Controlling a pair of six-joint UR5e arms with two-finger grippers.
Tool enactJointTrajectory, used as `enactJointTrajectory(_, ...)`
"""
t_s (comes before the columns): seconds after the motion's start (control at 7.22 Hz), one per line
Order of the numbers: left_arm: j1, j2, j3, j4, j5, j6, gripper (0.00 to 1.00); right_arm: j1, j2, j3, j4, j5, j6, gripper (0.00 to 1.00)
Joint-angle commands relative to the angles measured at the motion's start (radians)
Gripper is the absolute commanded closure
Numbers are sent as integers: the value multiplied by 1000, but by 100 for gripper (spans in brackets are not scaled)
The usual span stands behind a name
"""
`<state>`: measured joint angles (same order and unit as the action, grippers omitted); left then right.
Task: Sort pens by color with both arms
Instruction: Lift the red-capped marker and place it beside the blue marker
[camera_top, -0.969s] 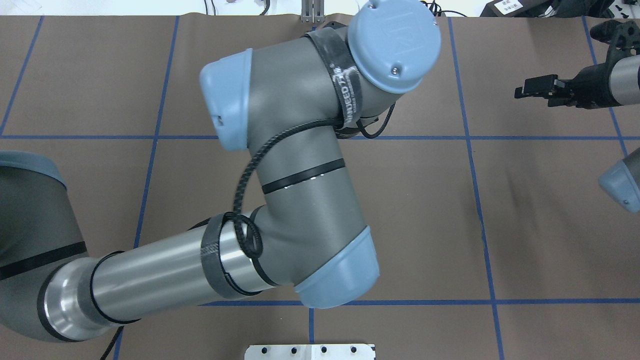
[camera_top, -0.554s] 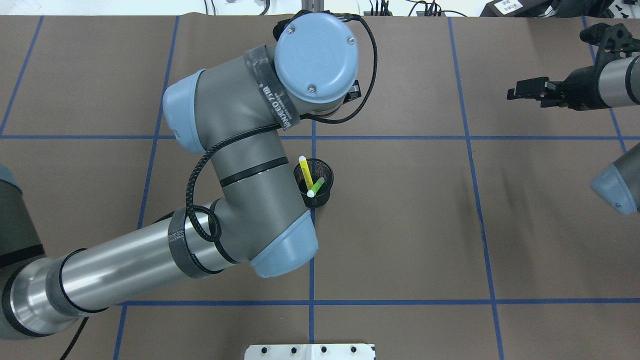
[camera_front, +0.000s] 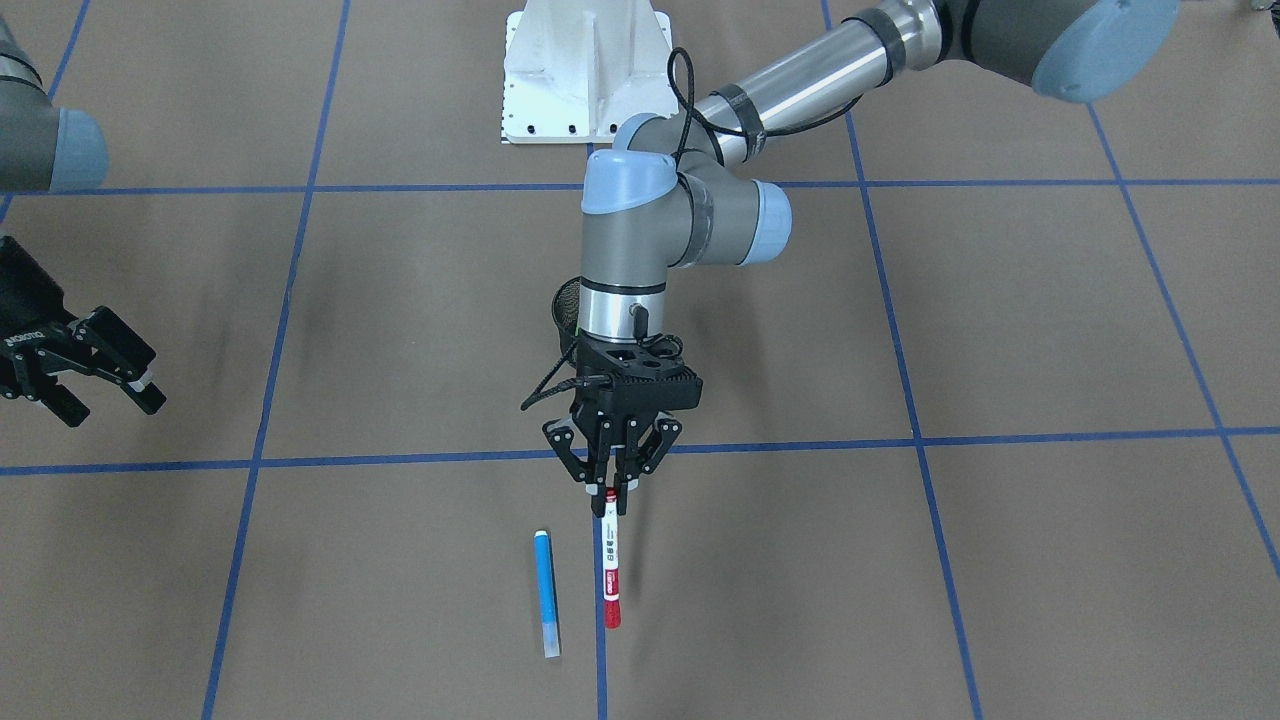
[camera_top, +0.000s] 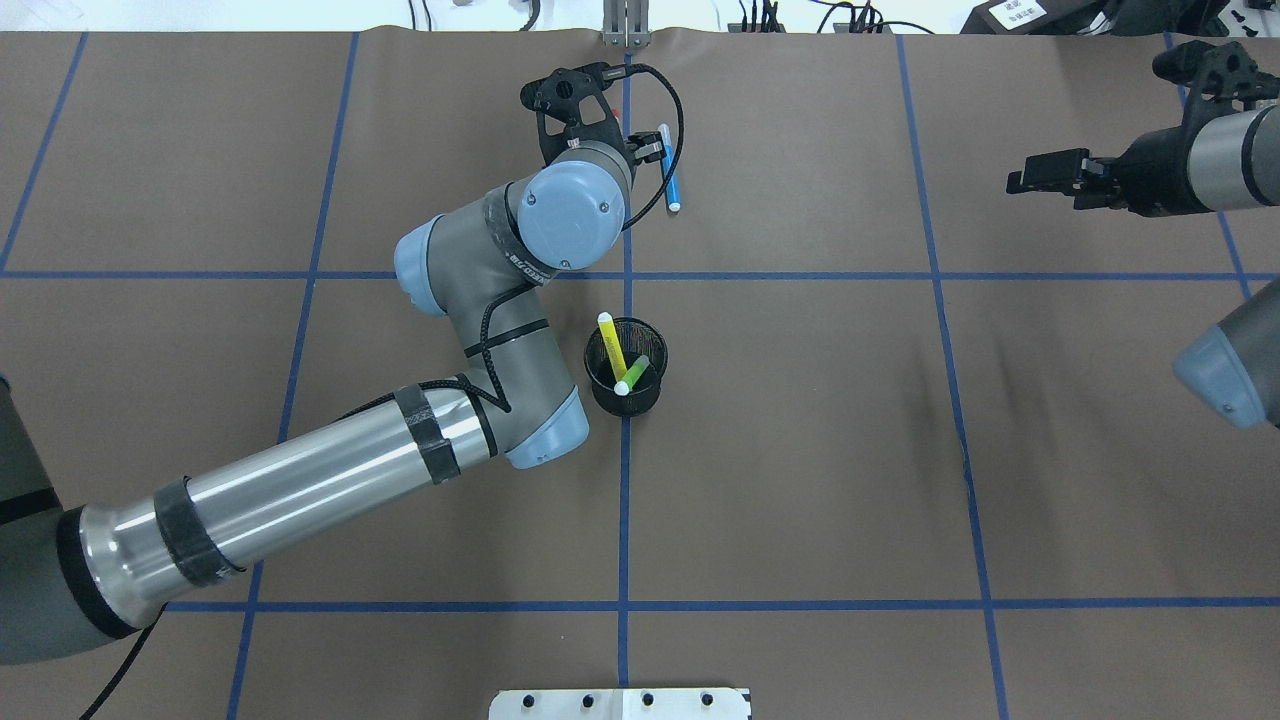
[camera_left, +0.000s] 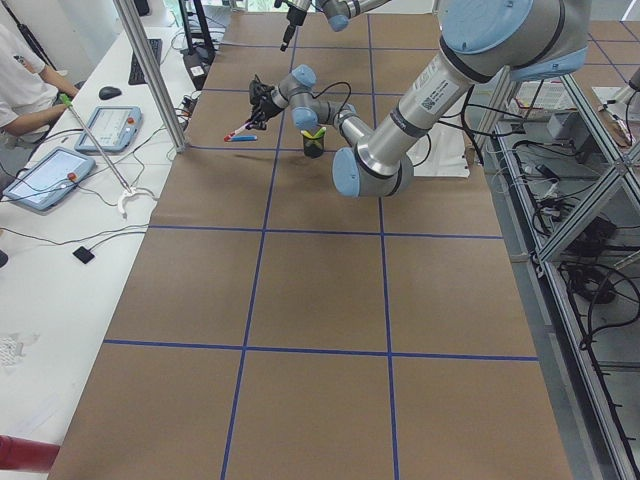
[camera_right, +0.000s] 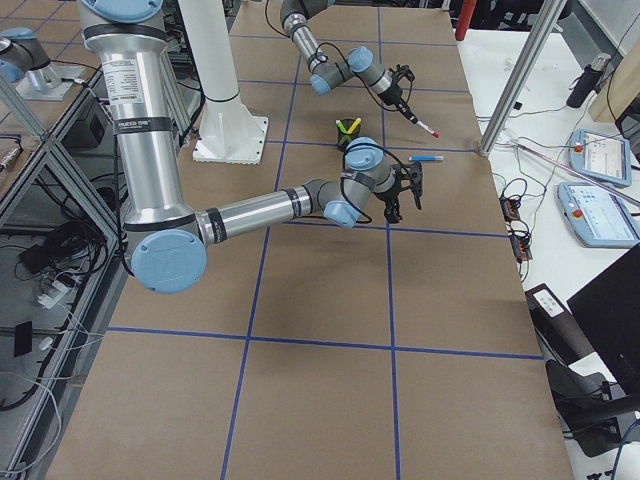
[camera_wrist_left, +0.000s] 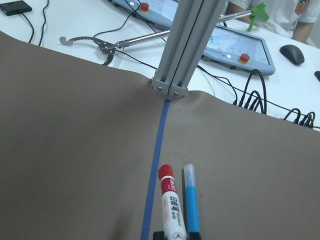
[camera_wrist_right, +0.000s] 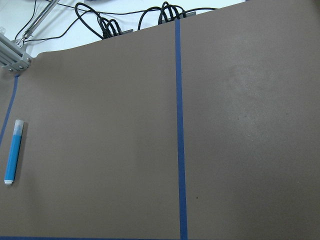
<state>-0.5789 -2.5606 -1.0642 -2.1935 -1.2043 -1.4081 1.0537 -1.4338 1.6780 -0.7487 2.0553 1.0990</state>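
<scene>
My left gripper (camera_front: 610, 497) is shut on the white-barrelled pen with red ends (camera_front: 611, 560), which slants down low over the far side of the table. The left wrist view shows this pen (camera_wrist_left: 171, 207) between the fingers, red cap pointing away. A blue pen (camera_front: 546, 592) lies flat on the table right beside it, also in the overhead view (camera_top: 669, 176). A yellow pen (camera_top: 611, 345) and a lime green pen (camera_top: 634, 373) stand in the black mesh cup (camera_top: 650, 395) at mid-table. My right gripper (camera_front: 105, 398) is open and empty, far off to the side.
An aluminium post (camera_wrist_left: 182, 45) stands at the table's far edge, just beyond the held pen. Tablets and cables (camera_wrist_left: 240, 47) lie behind it. The white pedestal base (camera_front: 585, 70) is on the robot's side. Blue tape lines cross the brown mat (camera_top: 800, 450).
My left arm has swung from above the cup out to the far side and dropped lower, uncovering the cup and the blue pen. My right gripper has shifted slightly inward.
</scene>
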Motion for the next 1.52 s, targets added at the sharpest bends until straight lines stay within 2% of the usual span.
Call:
enactJointTrajectory(0.0, -4, -76, 171, -63, 43, 1, 100, -8, -2, -3, 0, -12, 1, 1)
enactJointTrajectory(0.28, -7, -143, 318, -126, 38, 0, 100, -11, -10, -3, 8, -23, 1, 1)
enactJointTrajectory(0.42, -9, -150, 328, -129, 29, 0, 100, -11, -14, -3, 12, -23, 1, 1)
enactJointTrajectory(0.55, -10, -150, 326, -130, 8, 0, 92, -11, -14, -3, 14, -23, 1, 1)
enactJointTrajectory(0.69, -19, -151, 319, -129, -41, 23, 10, -11, -14, -4, 14, -23, 1, 1)
enactJointTrajectory(0.83, -24, -148, 290, -127, -47, 61, 0, -11, -14, -4, 14, -24, 1, 1)
enactJointTrajectory(0.97, -24, -135, 236, -118, -60, 64, 1, -12, -13, -12, 14, -24, 1, 1)
enactJointTrajectory(1.11, -24, -89, 125, -57, -119, 66, 1, -14, -8, -15, 12, -26, 1, 1)
enactJointTrajectory(1.38, -27, 84, -264, 201, -280, 66, 1, -17, 0, -26, 12, -26, 1, 1)
